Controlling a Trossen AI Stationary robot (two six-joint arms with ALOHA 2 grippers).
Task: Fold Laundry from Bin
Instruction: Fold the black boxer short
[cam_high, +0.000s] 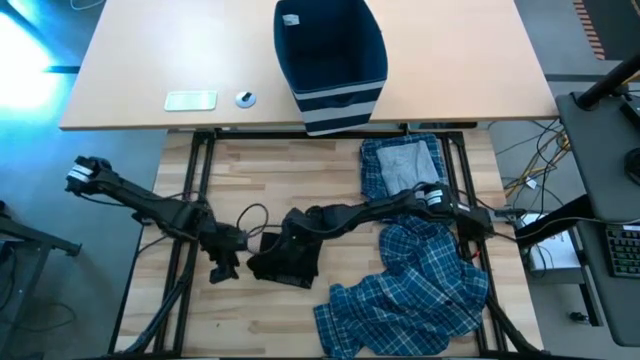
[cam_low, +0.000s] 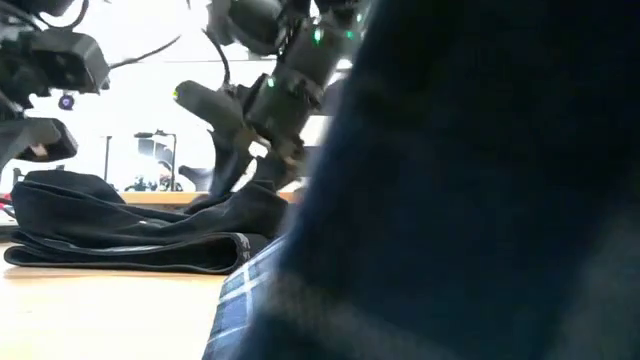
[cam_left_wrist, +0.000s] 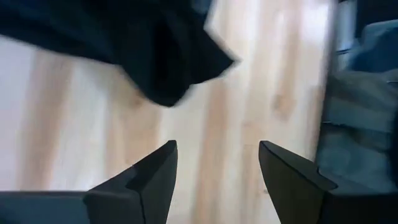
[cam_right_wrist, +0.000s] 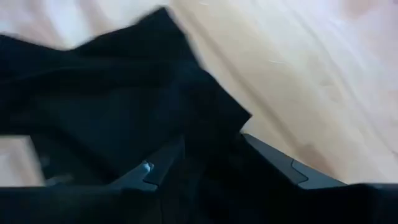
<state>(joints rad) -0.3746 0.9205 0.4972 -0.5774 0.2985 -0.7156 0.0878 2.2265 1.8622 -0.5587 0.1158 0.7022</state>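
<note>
- The small black cloth piece (cam_high: 285, 258) lies in a low, partly folded heap on the pale wooden worktop (cam_high: 270, 170), near its middle, left of the blue-and-white plaid garments (cam_high: 420, 280).
- It looks limp and light, and I'd expect it to sag and slip, so a pinch at a corner or hem edge would serve best.
- The left hand (cam_left_wrist: 217, 171) hangs just beside it, fingers apart, holding nothing.
- The right hand (cam_right_wrist: 205, 165) sits over the black cloth with fingers parted; I cannot tell if it grips.
- The navy striped fabric bin (cam_high: 330, 62) stands well apart on the far table.
</note>
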